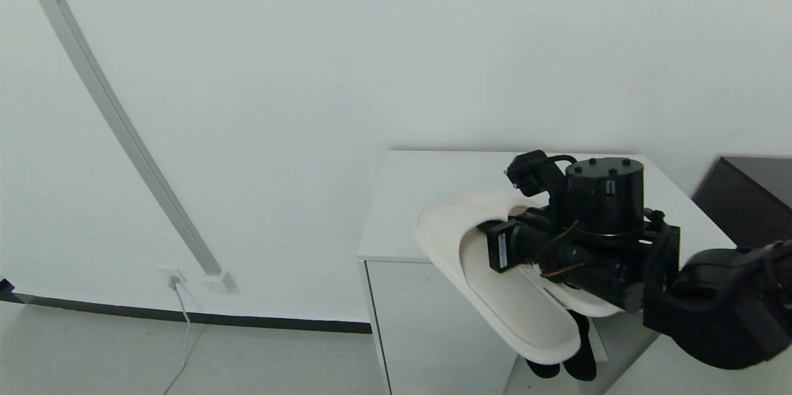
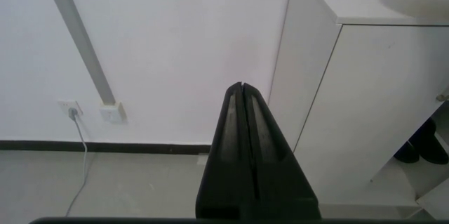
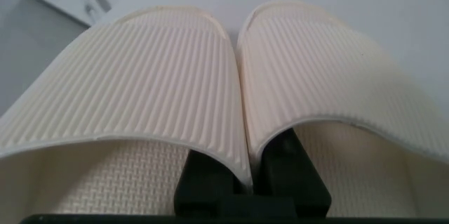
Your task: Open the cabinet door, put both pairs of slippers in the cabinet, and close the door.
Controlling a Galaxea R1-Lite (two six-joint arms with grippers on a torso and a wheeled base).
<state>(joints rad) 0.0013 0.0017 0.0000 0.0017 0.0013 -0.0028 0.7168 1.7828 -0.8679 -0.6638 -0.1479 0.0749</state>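
Counted: four slippers in two pairs, one cabinet, two tools. The white slippers (image 1: 513, 302) are held off the ground as a pair by the right tool (image 3: 249, 182). Its two fingers (image 3: 203, 182) sit under the uppers and pinch the slippers' inner edges together, so the ribbed uppers lie side by side and touching. In the head view this pair hangs tilted in front of the white cabinet (image 1: 433, 197), with the toes up over its top front edge and the heels low. The dark slippers (image 1: 566, 361) stand together low down in the cabinet's opening (how far the door stands open cannot be told). The held pair and the right arm cover much of that opening. The left tool (image 2: 242, 94) is closed on nothing, fingers pressed flat together, and is off the cabinet's side, near the wall. Around: a slanted grey trunking strip (image 1: 117, 116) on the wall, a wall socket (image 1: 171, 275) with a cable (image 1: 184, 333) running to the floor, a black skirting (image 1: 185, 316), and a dark piece of furniture (image 1: 748, 197) beside the cabinet. A small white label (image 1: 502, 251) on the right arm is too small to read.
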